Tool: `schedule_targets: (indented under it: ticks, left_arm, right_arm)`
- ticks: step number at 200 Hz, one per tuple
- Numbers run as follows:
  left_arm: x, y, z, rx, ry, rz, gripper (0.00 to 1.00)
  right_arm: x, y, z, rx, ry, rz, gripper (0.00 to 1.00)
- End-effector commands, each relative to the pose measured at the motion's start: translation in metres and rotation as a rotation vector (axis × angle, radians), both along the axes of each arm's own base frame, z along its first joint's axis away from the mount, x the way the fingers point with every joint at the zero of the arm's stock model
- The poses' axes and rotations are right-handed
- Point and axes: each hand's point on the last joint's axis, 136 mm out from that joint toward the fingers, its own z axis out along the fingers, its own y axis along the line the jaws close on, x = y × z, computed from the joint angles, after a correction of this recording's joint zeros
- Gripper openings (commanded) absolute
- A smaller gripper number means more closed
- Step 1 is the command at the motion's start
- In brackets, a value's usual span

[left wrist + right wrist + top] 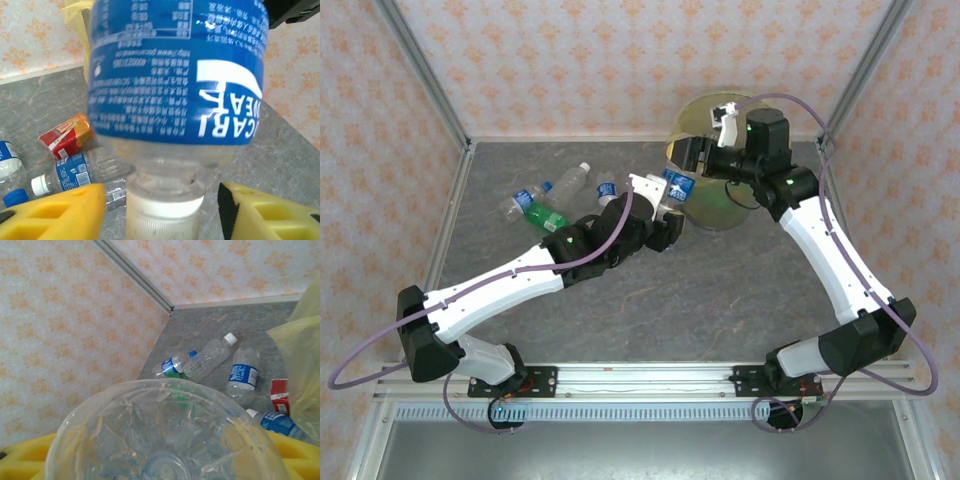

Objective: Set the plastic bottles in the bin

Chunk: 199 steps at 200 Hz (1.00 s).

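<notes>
The left claw (pixel 161 196) stands apart: its yellow fingers (pixel 60 212) sit on either side of a white cap with a gap on both sides, touching nothing. That cap belongs to a blue-labelled bottle (pixel 180 90), which hangs in the air with its cap end towards the left wrist. From above, this bottle (pixel 678 185) lies between the two claws, right at the near rim of the yellow bin (pixel 682 118). The right claw (pixel 165 460) is clamped on the bottle's clear bottom end, with yellow fingers pressed against both sides of it. The bin stands at the far right of the grey surface (pixel 720 290), with the right arm reaching over it. Several loose bottles (pixel 545 200) lie on the surface to the left of the bin, among them a clear one with a white cap (pixel 210 357), a green one (pixel 548 219) and a red-labelled one (pixel 280 395) close to the bin's yellow bag.
</notes>
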Motion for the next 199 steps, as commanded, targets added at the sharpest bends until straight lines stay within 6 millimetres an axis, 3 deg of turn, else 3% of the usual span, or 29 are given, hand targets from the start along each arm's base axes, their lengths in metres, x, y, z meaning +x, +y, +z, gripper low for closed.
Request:
schedule_targets:
  ticks: [1, 28, 116, 164, 199]
  left_arm:
    - [0.001, 0.009, 0.022, -0.055, -0.048, 0.041, 0.78]
    - [-0.002, 0.017, 0.031, -0.095, -0.062, 0.067, 0.99]
    - [-0.011, 0.043, 0.038, -0.161, -0.081, 0.130, 0.99]
    - [-0.013, 0.049, 0.034, -0.165, -0.075, 0.144, 0.99]
    - [-0.014, 0.054, 0.035, -0.160, -0.080, 0.158, 0.99]
  right_arm:
    - [0.001, -0.021, 0.046, 0.049, -0.110, -0.093, 0.64]
    - [0.013, -0.052, 0.060, 0.058, -0.149, -0.225, 0.64]
    - [0.050, -0.157, 0.087, -0.019, -0.255, -0.736, 0.65]
    - [0.070, -0.180, 0.087, -0.092, -0.286, -0.873, 0.65]
    - [0.089, -0.189, 0.067, -0.178, -0.261, -0.931, 0.64]
